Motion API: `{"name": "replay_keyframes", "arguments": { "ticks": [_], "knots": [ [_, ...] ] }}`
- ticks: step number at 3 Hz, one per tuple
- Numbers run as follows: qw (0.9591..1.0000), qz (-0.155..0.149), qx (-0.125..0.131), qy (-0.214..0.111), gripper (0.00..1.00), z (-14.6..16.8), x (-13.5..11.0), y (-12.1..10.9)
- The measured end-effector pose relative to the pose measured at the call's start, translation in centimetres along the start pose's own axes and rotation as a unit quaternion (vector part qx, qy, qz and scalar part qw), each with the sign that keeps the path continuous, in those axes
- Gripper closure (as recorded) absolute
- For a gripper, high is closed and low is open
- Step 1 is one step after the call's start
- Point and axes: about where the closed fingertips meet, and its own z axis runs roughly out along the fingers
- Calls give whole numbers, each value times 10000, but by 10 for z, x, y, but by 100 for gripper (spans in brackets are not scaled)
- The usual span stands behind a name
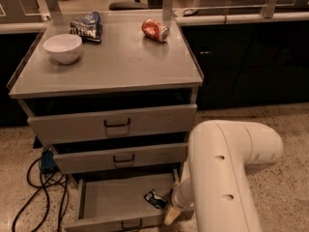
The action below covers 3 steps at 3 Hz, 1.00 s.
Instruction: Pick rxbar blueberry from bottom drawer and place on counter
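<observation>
Big arm link (227, 178) fills near right & hides most of the wrist. The gripper (170, 215) sits low at front-right corner of the bottom drawer (104, 199); open or closed, can't tell. The rxbar blueberry (155, 198) lies flat on drawer floor just beside it. Risks: thin wrapper may skid away on approach, or the lift may clip the middle drawer (120, 157) overhang. Farther up, the counter (120, 66) carries bowl (63, 47), chip bag (87, 27) & can (155, 30), so a careless set-down could knock them.
</observation>
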Motion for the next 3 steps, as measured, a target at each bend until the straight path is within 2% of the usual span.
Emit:
{"name": "replay_keyframes", "arguments": {
  "ticks": [1, 2, 3],
  "knots": [
    [9995, 21, 264, -199, 0, 2, -12, -13],
    [9997, 33, 131, -223, 0, 8, -9, -11],
    [9983, -301, -194, -464, 0, 34, -21, -2]
  ]
}}
